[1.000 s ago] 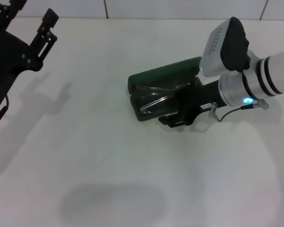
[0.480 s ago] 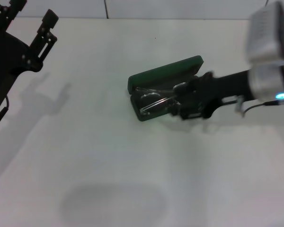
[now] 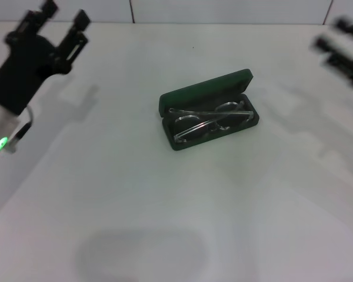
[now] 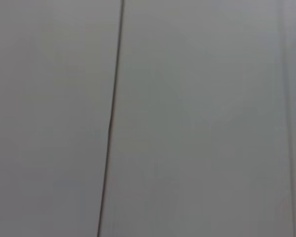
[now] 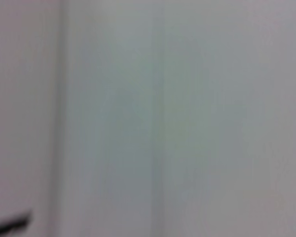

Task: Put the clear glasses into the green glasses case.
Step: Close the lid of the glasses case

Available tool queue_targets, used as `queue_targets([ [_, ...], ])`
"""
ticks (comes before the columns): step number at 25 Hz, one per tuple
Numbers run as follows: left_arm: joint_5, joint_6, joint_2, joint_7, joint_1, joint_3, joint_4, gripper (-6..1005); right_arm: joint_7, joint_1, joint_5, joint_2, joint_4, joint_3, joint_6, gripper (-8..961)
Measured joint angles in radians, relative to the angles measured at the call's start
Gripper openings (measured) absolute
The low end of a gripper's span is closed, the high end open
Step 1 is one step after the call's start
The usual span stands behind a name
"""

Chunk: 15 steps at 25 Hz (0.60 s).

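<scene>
The clear glasses point(image 3: 207, 121) lie inside the green glasses case point(image 3: 182, 98), folded, with the lenses side by side along the case, one toward each end, and the temple arms crossing along its length. They rest on the dark lining and touch nothing else. The case is open; its lid stands up on the far side, tilted back, and the lower half lies flat on the white table point(image 3: 165, 223). The case sits at an angle, its right end a little farther from me than its left end.

My right gripper point(image 3: 343, 50) is well apart from the case, up and to the right of it, at the far right edge of the head view. It holds nothing. It is blurred there, but its fingers are part open.

My left gripper point(image 3: 62, 24) is also well apart from the case, far to the left of it and raised above the table near the far left corner. Its two fingers point(image 3: 79, 20) stand apart with a free gap between them, and nothing is in that gap.

Both wrist views show only a pale flat surface with thin dark lines, and in the right one also a dark tip at the lower left.
</scene>
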Motion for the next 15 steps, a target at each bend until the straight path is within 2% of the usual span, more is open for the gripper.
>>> queue_targets([
  [4, 0.087, -0.300, 0.000, -0.140, -0.114, 0.001, 0.000, 665, -0.136, -0.002, 0.128, -0.002, 0.198, 0.123, -0.126, 569],
  [5, 0.137, -0.403, 0.000, -0.195, -0.161, 0.002, 0.001, 665, -0.142, -0.002, 0.132, -0.003, 0.214, 0.137, -0.132, 568],
  [9, 0.351, -0.643, -0.003, -0.387, -0.277, 0.003, 0.000, 665, -0.151, 0.005, 0.129, -0.002, 0.251, 0.151, -0.114, 567],
  [12, 0.510, -0.732, -0.010, -0.525, -0.361, 0.008, -0.006, 665, -0.152, 0.009, 0.129, -0.002, 0.254, 0.146, -0.093, 565],
  [15, 0.553, -0.748, -0.019, -0.594, -0.408, 0.069, -0.008, 666, -0.153, 0.016, 0.128, -0.001, 0.255, 0.142, -0.078, 564],
])
